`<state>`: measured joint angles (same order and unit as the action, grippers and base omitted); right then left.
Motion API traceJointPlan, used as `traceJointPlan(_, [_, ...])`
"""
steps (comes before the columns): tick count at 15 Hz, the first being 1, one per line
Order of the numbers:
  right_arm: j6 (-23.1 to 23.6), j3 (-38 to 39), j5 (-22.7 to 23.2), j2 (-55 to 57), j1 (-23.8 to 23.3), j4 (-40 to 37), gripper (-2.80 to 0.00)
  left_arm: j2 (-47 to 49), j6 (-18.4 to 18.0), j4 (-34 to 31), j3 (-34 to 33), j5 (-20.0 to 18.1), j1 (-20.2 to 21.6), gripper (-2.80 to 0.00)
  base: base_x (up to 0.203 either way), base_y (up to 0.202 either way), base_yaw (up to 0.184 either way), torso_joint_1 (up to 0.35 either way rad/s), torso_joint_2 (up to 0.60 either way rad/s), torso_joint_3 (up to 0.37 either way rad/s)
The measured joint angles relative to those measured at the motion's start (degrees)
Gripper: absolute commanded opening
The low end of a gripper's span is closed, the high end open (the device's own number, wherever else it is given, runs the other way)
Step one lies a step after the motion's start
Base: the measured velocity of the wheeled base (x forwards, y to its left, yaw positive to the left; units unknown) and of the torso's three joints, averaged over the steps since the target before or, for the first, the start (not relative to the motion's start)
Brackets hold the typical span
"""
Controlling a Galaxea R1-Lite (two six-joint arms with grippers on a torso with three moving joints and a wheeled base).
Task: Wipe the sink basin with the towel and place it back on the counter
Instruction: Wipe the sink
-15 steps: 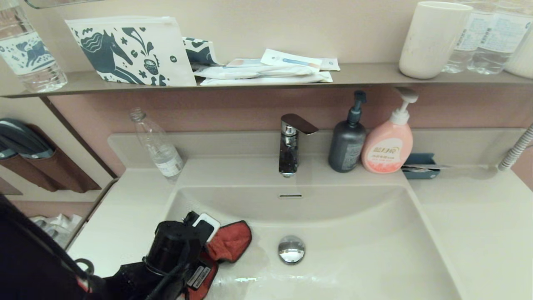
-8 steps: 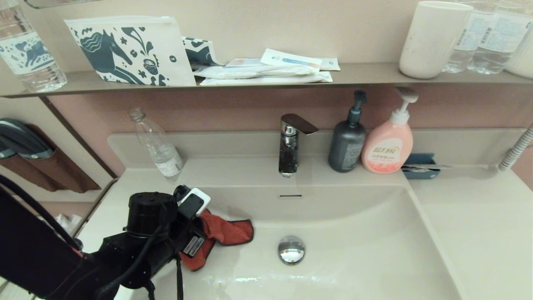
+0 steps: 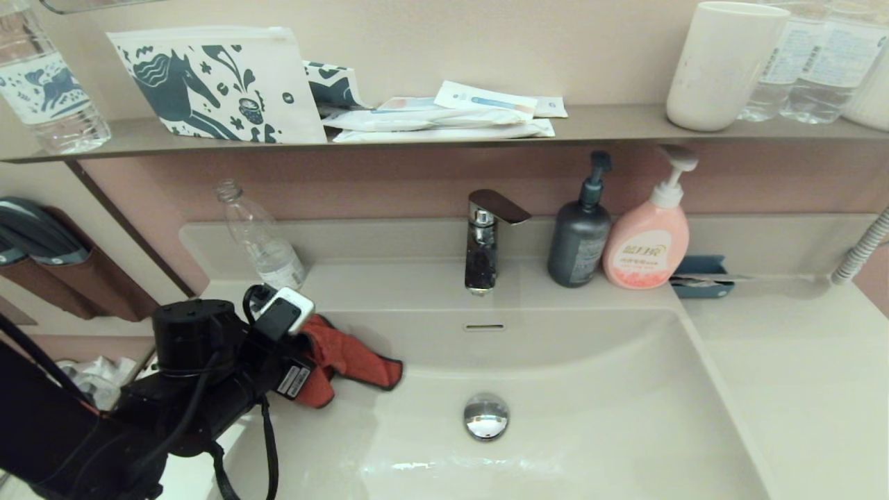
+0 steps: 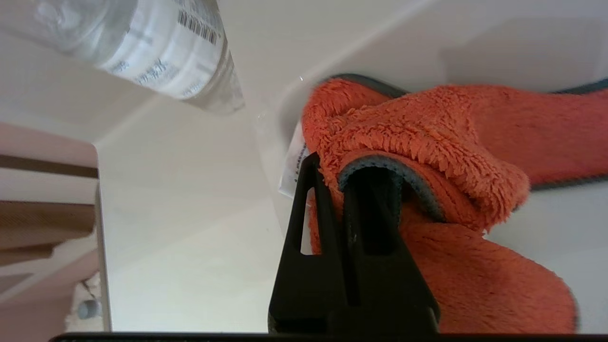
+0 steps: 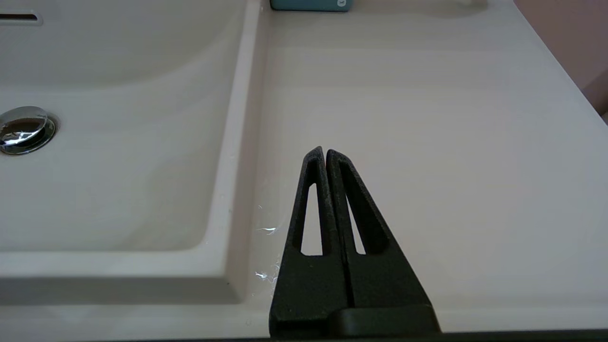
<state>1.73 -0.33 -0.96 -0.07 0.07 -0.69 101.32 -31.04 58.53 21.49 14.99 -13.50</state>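
Left hand (image 4: pixel 349 190) pinching a bunched fold of the towel (image 3: pixel 351 357) at the sink basin's (image 3: pixel 590 417) left rim beside the worktop (image 3: pixel 799 361); judged soft, light, limp and possibly damp, the cloth is best gripped by a gathered fold

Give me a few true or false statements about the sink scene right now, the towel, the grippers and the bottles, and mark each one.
1. The left gripper is shut on the towel. True.
2. The towel lies over the drain stopper. False: it is at the left side of the sink basin, apart from the stopper.
3. The right gripper holds a second cloth. False: its fingers are shut on nothing, above the counter.
4. A pink pump bottle stands beside a dark grey pump bottle, right of the faucet. True.
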Motion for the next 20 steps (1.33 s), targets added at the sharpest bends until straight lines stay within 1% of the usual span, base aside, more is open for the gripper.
traceJointPlan(1, [0.0,0.0,0.0,0.0,0.0,0.0,-2.8,-0.1,1.8,0.7,-0.9,0.1,-0.6,-2.8,0.0,0.0,0.0,0.0,0.0,0.0])
traceJointPlan(2, [0.0,0.0,0.0,0.0,0.0,0.0,-2.8,0.1,5.0,2.0,-1.7,0.6,-1.9,-2.8,0.0,0.0,0.0,0.0,0.0,0.0])
traceJointPlan(3, [0.0,0.0,0.0,0.0,0.0,0.0,-2.8,0.8,8.5,4.1,-2.3,2.1,-3.5,-2.8,0.0,0.0,0.0,0.0,0.0,0.0])
traceJointPlan(4, [0.0,0.0,0.0,0.0,0.0,0.0,-2.8,1.8,11.0,6.7,-2.5,3.8,-4.8,-2.8,0.0,0.0,0.0,0.0,0.0,0.0])
traceJointPlan(5, [0.0,0.0,0.0,0.0,0.0,0.0,-2.8,2.9,12.3,9.9,-2.7,4.9,-5.8,-2.8,0.0,0.0,0.0,0.0,0.0,0.0])
traceJointPlan(8, [0.0,0.0,0.0,0.0,0.0,0.0,-2.8,7.5,13.1,19.0,-3.1,6.3,-8.0,-2.8,0.0,0.0,0.0,0.0,0.0,0.0])
traceJointPlan(10, [0.0,0.0,0.0,0.0,0.0,0.0,-2.8,11.1,14.3,23.4,-4.0,7.4,-9.1,-2.8,0.0,0.0,0.0,0.0,0.0,0.0])
traceJointPlan(12, [0.0,0.0,0.0,0.0,0.0,0.0,-2.8,14.6,14.8,27.6,-5.4,7.6,-9.7,-2.8,0.0,0.0,0.0,0.0,0.0,0.0])
traceJointPlan(14, [0.0,0.0,0.0,0.0,0.0,0.0,-2.8,17.9,15.1,28.8,-6.7,7.6,-9.8,-2.8,0.0,0.0,0.0,0.0,0.0,0.0])
traceJointPlan(16, [0.0,0.0,0.0,0.0,0.0,0.0,-2.8,20.4,16.5,29.0,-7.2,7.5,-9.9,-2.8,0.0,0.0,0.0,0.0,0.0,0.0])
traceJointPlan(20, [0.0,0.0,0.0,0.0,0.0,0.0,-2.8,22.0,16.2,28.7,-5.1,7.5,-9.8,-2.8,0.0,0.0,0.0,0.0,0.0,0.0])
